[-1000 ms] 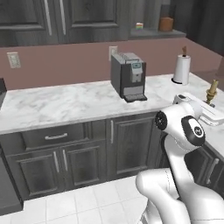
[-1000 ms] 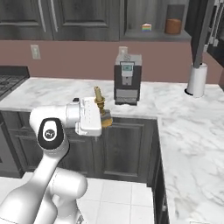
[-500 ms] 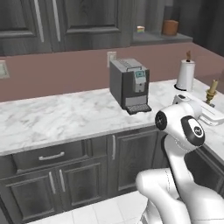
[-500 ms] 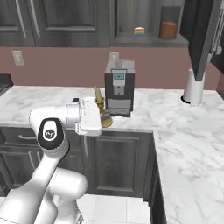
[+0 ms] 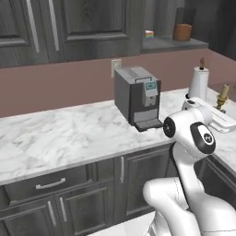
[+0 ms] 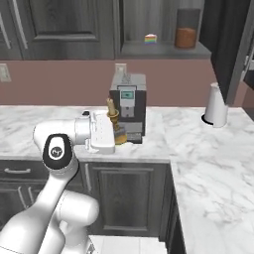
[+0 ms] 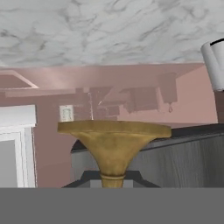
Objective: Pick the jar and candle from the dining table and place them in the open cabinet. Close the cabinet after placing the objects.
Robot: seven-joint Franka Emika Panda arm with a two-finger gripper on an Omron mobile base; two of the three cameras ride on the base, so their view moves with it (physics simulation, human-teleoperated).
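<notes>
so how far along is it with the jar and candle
Done: the jar already sits on the open cabinet shelf. In hand: the gripper carries the candle upright over the counter by the coffee machine. Left: shelve the candle and close the cabinet.

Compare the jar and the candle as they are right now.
The jar stands on the open cabinet shelf, high above the counter; the candle is held in the end effector in front of the coffee machine. The jar is wide and filled with brown stuff; the candle is a slim cream stick in a gold holder. Both stand upright.
</notes>
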